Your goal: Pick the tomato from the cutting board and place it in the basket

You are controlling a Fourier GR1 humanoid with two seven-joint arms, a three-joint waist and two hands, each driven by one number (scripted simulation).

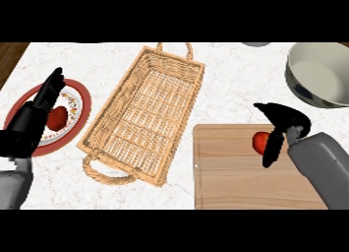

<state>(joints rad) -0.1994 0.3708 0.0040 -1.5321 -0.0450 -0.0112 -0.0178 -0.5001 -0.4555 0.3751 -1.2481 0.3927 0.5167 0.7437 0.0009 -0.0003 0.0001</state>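
The red tomato (pixel 259 141) lies on the wooden cutting board (pixel 235 182) near its upper right part. My right hand (pixel 284 120) hovers just above and to the right of it. Its fingers (pixel 272 150) hang down fairly straight along the tomato's right side and hide part of it; the hand is open. The woven wicker basket (pixel 144 113) with a handle at each end lies slantwise in the middle of the counter, left of the board. My left hand (pixel 32 123) rests open at the left, fingers pointing up.
A red-rimmed plate (pixel 76 106) with a red item (pixel 58 117) on it lies under my left hand. A large grey-rimmed bowl (pixel 323 74) stands at the back right, close behind my right hand. The counter is white marble (pixel 235 83).
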